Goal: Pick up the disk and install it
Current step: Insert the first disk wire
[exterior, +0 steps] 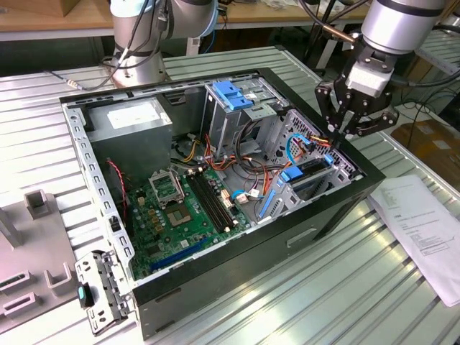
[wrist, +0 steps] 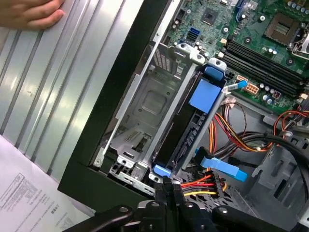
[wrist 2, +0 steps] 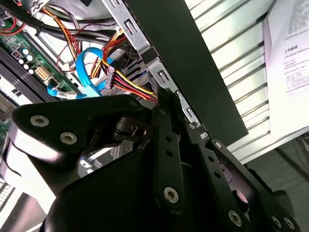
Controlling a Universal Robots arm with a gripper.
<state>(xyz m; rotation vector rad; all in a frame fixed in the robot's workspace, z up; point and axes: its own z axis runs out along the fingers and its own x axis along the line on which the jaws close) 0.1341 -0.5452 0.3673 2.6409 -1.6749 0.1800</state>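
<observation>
Disk, a flat rectangular drive framed by a bright blue plastic rail, stands on edge in the grey perforated metal cage at the exterior view's right end of the open black computer case. We see the black metal claw just above it, its fingers drawn to a point. The case lies on a ribbed aluminium table, with a printed white paper sheet beside it and a green motherboard inside.

In the second wrist view, the claw's bolted black links converge beside red, yellow and black wires and a smooth blue ribbon cable.

In the first wrist view, the disk sits slotted in the cage. The claw is nearly closed with a small gap between its tips, most likely gripping the wires, just beside the rail's near end. A person's hand rests on the table.
</observation>
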